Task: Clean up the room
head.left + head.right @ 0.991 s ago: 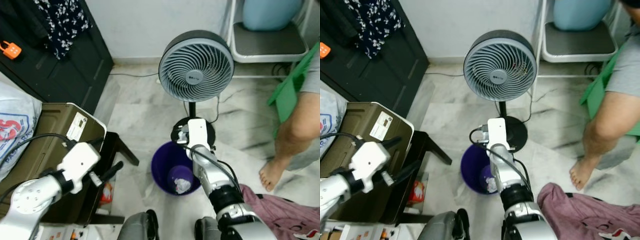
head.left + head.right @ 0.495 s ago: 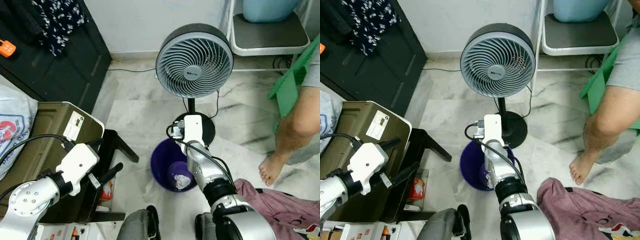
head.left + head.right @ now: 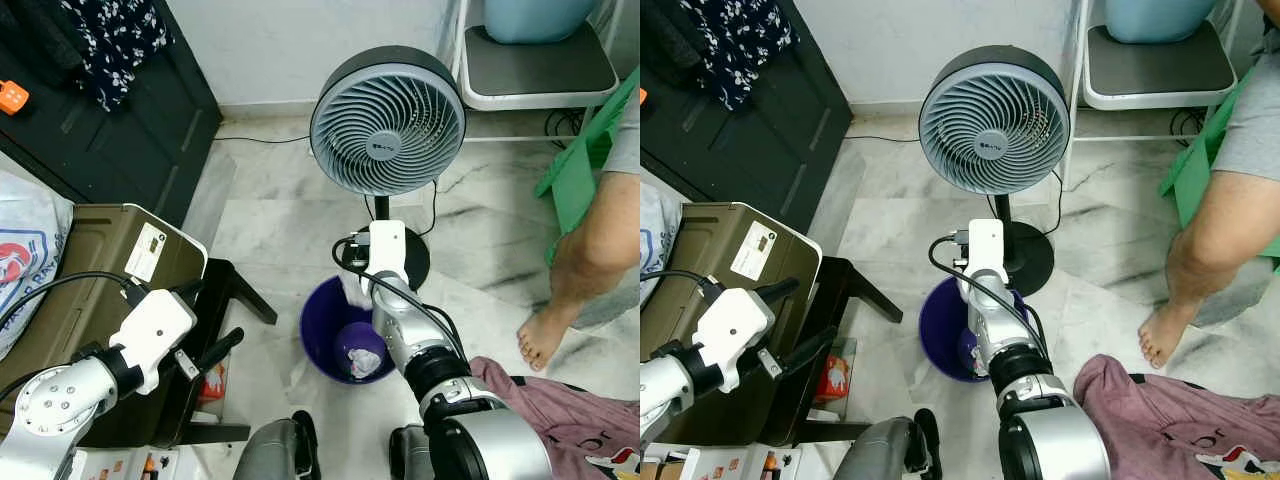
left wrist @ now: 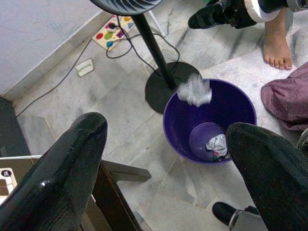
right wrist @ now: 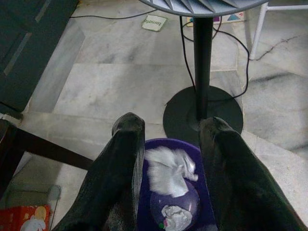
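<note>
- The left gripper (image 3: 215,352) hangs low at the robot's left, beside a dark side table (image 3: 225,300) and an olive-brown box (image 3: 95,270); its jaws stand wide apart with nothing between them.
- The right gripper (image 5: 168,144) reaches forward over the purple bin (image 3: 322,340) on the marble floor (image 3: 270,215); its jaws are spread and released.
- A crumpled white tissue (image 5: 169,171) shows between the spread fingers, clear of both, over the bin's mouth (whether it touches the rim cannot be told).
- Another crumpled wad (image 4: 216,144) lies on the bin's bottom.
- Just beyond the bin stands a grey pedestal fan (image 3: 388,125) on a round black base (image 5: 202,118).
- At the right, a maroon cloth (image 3: 575,425) lies on the floor near a person's bare foot (image 3: 545,345).
</note>
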Tool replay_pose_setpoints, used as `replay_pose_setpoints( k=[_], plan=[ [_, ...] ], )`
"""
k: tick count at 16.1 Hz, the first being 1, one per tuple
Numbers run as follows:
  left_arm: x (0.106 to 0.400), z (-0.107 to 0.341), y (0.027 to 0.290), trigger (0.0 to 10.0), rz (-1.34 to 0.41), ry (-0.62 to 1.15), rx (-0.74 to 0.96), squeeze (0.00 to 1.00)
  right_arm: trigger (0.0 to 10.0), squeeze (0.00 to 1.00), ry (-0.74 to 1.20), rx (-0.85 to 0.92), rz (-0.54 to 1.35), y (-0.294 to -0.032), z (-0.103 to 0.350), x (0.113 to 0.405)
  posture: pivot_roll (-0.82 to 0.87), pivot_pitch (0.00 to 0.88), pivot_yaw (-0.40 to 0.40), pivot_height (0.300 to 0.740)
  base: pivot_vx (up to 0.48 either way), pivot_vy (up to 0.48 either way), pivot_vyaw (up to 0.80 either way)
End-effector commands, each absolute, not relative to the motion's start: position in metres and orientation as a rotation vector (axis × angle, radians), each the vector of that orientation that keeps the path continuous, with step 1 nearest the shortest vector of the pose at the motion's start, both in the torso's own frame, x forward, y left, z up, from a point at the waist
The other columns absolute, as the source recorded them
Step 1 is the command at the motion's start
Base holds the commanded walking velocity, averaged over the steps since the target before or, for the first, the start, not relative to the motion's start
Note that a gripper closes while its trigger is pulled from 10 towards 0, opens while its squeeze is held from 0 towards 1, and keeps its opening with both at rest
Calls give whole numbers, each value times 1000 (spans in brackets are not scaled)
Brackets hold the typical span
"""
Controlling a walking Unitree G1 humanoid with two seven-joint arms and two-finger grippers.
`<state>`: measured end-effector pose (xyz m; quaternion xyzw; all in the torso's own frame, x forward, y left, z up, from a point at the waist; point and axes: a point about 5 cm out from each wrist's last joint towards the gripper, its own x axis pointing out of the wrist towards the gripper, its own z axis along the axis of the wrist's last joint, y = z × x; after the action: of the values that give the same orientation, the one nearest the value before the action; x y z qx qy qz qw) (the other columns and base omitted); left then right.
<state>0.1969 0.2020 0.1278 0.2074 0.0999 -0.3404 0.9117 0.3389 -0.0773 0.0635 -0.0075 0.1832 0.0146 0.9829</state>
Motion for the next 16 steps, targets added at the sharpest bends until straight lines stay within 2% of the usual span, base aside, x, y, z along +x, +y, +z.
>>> replay_pose_setpoints(
  k=[1,4,6,10,12,14,16],
  plan=[
    [196,130,208,10000,-676,213,449,0,10000,1000,367,8,50,-66,65,339,119,199,194,740,0,0,0],
    [199,130,204,10000,-676,206,447,0,10000,1000,337,52,102,-61,69,339,113,188,197,740,0,0,0],
    [203,129,201,10000,-659,188,434,0,10000,1000,320,55,216,-54,70,332,88,172,185,740,0,0,0],
    [220,125,181,10000,-627,121,383,0,10000,1000,276,16,564,-46,76,298,9,116,136,740,0,0,0],
    [240,127,166,10000,-587,50,347,0,10000,1000,227,-90,877,-57,85,260,-47,70,111,740,0,0,0],
    [253,130,158,10000,-556,6,321,0,10000,1000,263,-69,902,-77,88,252,-86,31,99,740,0,0,0],
    [258,130,155,10000,-549,-5,313,0,10000,1000,280,-64,893,-85,88,254,-109,2,100,740,0,0,0]
  ],
)
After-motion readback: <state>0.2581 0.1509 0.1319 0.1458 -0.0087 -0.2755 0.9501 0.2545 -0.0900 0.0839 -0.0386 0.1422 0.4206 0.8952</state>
